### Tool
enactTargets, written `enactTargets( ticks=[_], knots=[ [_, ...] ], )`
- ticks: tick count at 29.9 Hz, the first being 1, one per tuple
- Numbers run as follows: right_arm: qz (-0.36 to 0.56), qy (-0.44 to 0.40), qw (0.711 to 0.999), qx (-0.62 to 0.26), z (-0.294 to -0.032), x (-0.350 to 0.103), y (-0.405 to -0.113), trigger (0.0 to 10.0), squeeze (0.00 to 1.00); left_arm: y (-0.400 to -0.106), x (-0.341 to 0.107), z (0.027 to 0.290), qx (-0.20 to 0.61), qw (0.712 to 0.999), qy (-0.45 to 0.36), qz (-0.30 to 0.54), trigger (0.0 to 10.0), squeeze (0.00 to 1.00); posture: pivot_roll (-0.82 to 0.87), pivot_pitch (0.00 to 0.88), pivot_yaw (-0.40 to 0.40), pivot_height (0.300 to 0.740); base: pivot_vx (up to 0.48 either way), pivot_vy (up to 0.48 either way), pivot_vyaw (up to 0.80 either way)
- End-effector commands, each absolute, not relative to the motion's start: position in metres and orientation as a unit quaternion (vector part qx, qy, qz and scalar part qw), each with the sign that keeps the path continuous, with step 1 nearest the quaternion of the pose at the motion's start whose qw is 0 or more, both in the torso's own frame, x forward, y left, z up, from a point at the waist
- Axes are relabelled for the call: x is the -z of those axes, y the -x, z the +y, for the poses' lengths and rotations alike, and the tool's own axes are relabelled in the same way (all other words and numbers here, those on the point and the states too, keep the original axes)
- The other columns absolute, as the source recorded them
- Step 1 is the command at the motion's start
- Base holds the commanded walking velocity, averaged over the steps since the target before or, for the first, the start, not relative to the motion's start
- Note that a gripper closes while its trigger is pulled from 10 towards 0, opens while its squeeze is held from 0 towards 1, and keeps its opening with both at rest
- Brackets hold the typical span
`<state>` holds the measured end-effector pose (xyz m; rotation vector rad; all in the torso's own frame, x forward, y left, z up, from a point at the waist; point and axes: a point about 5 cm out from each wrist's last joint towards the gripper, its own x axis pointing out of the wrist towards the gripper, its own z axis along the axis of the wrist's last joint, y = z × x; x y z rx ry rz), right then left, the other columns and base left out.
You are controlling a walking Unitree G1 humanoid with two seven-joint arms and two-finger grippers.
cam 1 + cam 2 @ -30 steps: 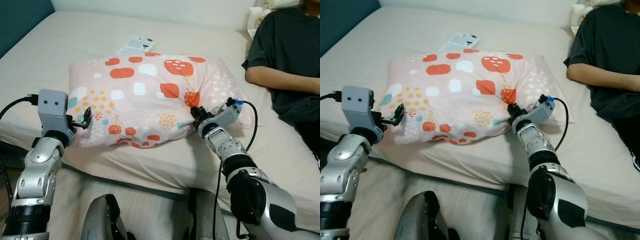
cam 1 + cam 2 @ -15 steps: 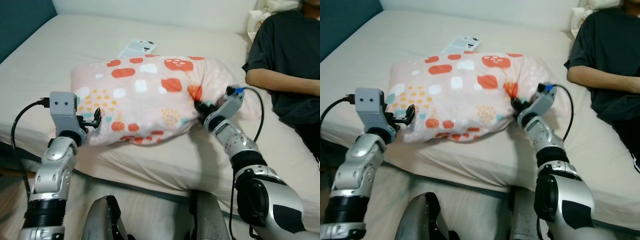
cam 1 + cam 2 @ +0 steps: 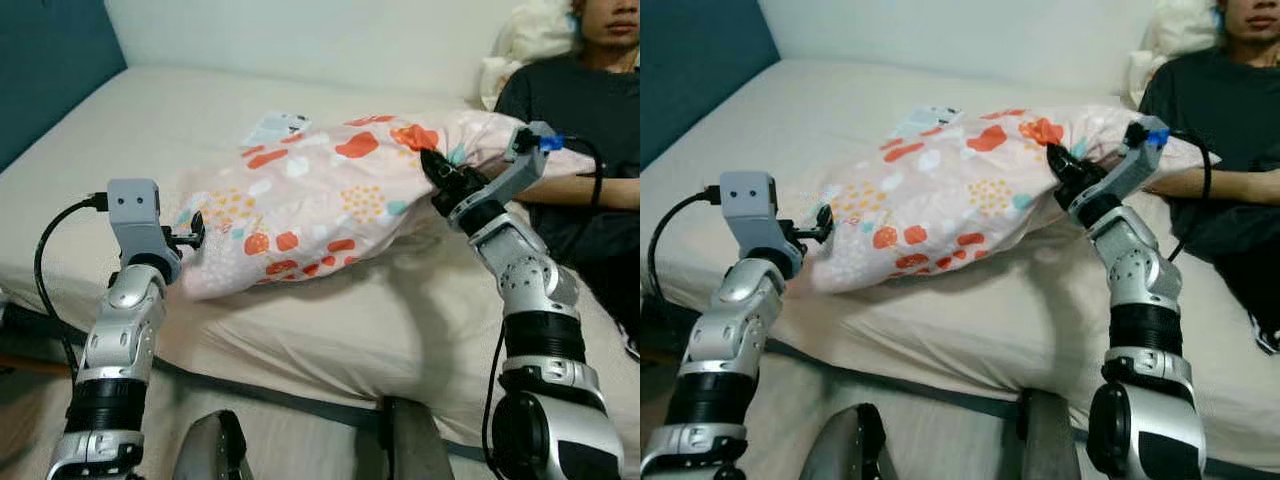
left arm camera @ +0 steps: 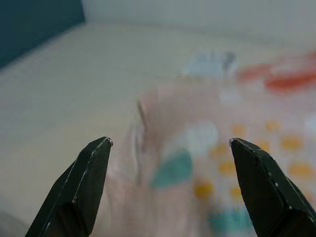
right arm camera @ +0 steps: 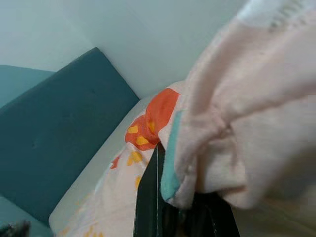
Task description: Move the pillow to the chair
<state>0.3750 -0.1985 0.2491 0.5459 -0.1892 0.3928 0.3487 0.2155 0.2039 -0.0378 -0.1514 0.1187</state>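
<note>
Since a second ago the pillow (image 3: 330,200) has been raised off the bed (image 3: 150,130) at its right end; the left end is still down near the bed's front edge, so it now slopes from lower left to upper right of the frame. The camera has also tilted up, so more of the wall and of the person (image 3: 590,110) at upper right is shown. The right gripper (image 3: 440,172) has been lifted to mid-right of the frame, jaws clamped on a bunched fold of pillow fabric; in the right wrist view the cloth is seen pinched between the black fingers (image 5: 148,197). The left gripper (image 3: 196,238) is held at the pillow's left end, centre-left of the frame; its jaws are apart, with the fabric edge beyond the fingertips (image 4: 94,163) and not gripped. A leaflet (image 3: 272,128) is partly covered behind the pillow. No chair can be seen. Risks, as judged: the whole load is carried by one small pinch of cloth, so slip-out is likely if the pillow is swung or dragged against the mattress. With the left jaws not closed, the low end would sag and could snag on the bed edge. The raised end is close to the person's arm, so contact is possible on a turn to the right. The leaflet could be swept off the bed.
</note>
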Motion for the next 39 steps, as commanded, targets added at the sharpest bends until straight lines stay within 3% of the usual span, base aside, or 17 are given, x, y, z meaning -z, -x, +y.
enactTargets(
  ticks=[1,13,39],
  knots=[
    [-0.134,-0.257,0.934,-0.211,-0.198,-0.269,-0.367,0.0,0.00,-0.348,-0.210,0.224,-0.072,0.993,0.018,-0.093,10.0,0.00,-0.09,0.018,0.045,0.530,0.000,0.000,0.00],
    [-0.131,-0.258,0.929,-0.230,-0.189,-0.271,-0.356,0.0,0.00,-0.345,-0.206,0.224,-0.071,0.993,0.015,-0.092,10.0,0.00,-0.08,0.014,0.048,0.580,0.000,0.000,0.00],
    [-0.083,-0.269,0.914,-0.293,-0.150,-0.244,-0.331,0.0,0.00,-0.333,-0.166,0.199,-0.040,0.998,0.026,-0.033,10.0,0.00,-0.08,0.000,0.059,0.670,0.000,0.000,0.00]
  ],
)
